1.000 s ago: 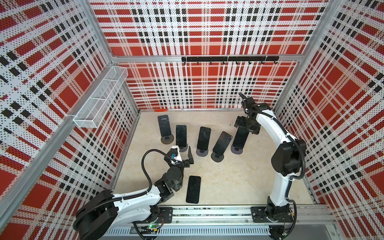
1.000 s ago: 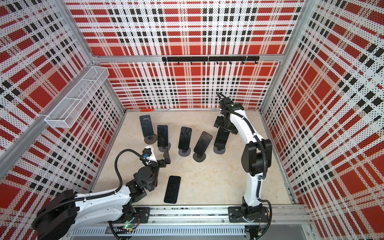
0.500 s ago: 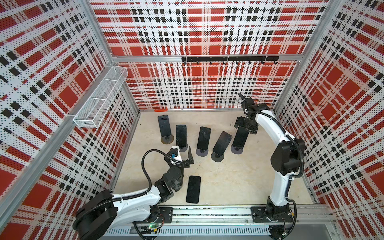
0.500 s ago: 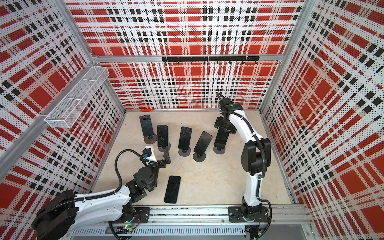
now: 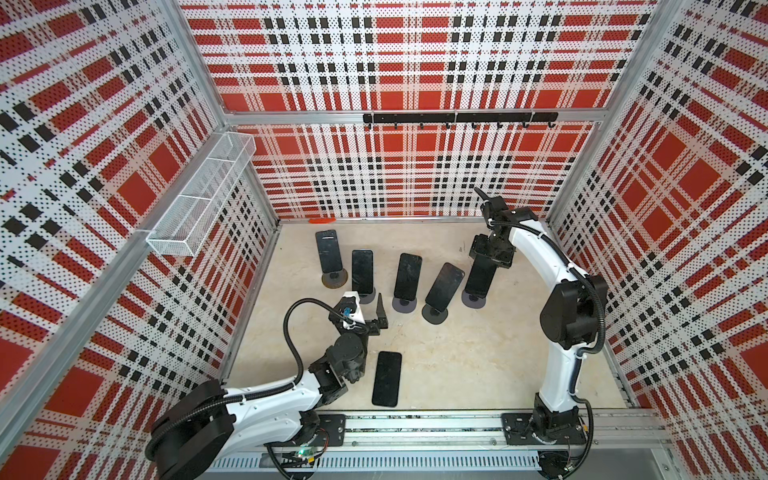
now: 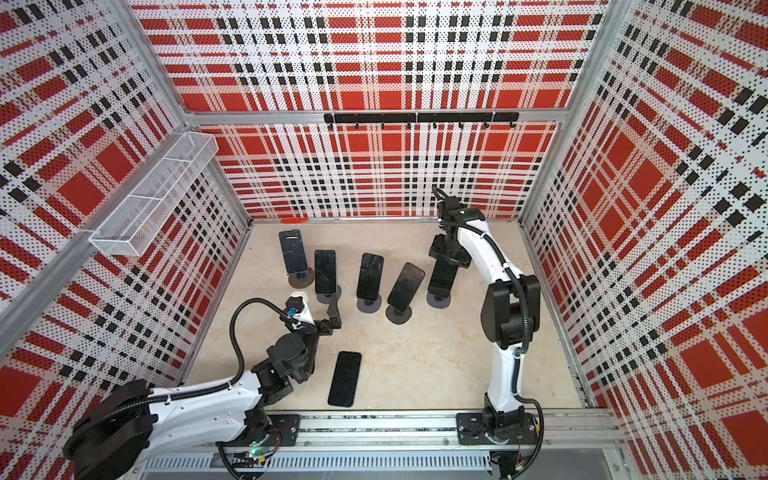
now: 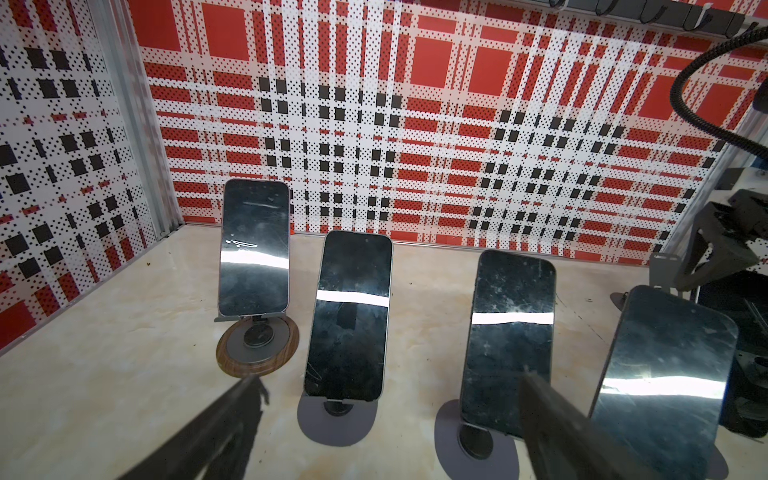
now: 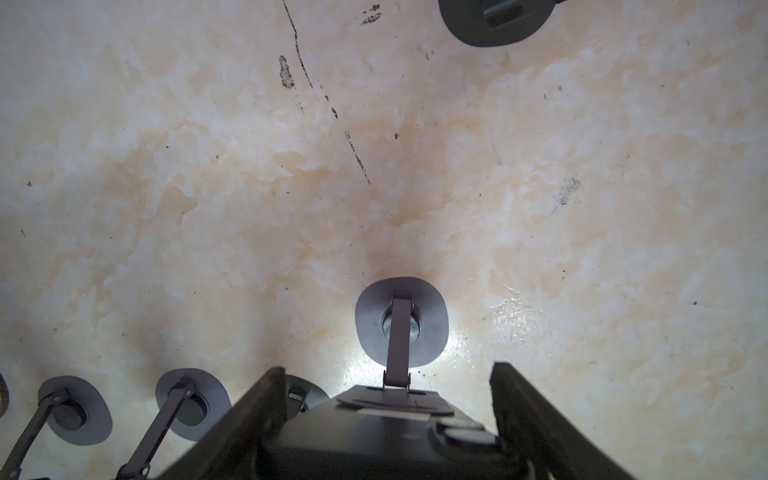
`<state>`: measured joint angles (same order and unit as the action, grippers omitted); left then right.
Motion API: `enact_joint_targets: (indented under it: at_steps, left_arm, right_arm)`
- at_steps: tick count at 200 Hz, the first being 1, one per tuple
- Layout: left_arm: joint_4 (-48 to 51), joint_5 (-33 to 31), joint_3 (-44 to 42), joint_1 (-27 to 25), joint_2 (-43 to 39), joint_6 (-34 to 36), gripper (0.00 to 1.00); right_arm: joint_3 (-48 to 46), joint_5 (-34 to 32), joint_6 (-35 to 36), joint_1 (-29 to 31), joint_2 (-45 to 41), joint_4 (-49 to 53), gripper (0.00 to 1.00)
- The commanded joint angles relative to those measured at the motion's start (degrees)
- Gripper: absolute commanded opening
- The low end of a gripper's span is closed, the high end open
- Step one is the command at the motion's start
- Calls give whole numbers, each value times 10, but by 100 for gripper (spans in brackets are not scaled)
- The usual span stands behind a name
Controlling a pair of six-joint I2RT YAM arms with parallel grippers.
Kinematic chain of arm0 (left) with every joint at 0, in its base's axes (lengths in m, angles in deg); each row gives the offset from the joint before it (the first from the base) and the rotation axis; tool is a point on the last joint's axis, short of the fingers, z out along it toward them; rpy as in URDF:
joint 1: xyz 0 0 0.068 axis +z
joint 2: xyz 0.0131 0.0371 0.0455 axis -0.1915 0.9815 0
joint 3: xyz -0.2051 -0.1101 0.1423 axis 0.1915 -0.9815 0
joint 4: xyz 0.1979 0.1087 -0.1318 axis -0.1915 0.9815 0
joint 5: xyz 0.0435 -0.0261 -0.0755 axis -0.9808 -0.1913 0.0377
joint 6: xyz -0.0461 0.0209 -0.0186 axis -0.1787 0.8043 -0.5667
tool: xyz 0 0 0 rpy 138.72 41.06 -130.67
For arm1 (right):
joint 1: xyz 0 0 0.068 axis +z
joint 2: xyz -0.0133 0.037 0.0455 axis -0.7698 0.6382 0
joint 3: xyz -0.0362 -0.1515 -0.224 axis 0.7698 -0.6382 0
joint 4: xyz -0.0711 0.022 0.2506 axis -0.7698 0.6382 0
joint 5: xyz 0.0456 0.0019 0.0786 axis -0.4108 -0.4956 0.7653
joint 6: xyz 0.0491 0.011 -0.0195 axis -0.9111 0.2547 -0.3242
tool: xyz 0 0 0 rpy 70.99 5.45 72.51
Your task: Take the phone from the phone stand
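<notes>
With your right gripper [image 8: 388, 368] part-open astride the phone [image 8: 386, 449], grip impossible to tell, pinch both edges squarely, then lift clear of the phone stand [image 8: 370, 328].

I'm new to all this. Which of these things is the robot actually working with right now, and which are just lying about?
In use: right gripper; black phone it straddles; its grey round-footed stand.
Lying about: four other black phones on stands; black phone flat on the marbled table; white wire basket; black hook rail.
</notes>
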<state>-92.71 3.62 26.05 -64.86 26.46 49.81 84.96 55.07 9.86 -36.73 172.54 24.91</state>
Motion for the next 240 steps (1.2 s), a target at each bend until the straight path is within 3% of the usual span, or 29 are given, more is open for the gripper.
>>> enact_joint_targets:
  at_steps: [1, 93, 240]
  left_arm:
    - [-3, 2, 8, -4, -4, 9, 98]
    - [-2, 5, 8, -3, -4, 8, 98]
    - [-2, -3, -1, -3, -24, 9, 98]
  right_arm:
    - [-8, -4, 4, 4, 11, 0, 80]
    - [-7, -12, 11, 4, 13, 4, 84]
    - [1, -14, 13, 9, 25, 5, 76]
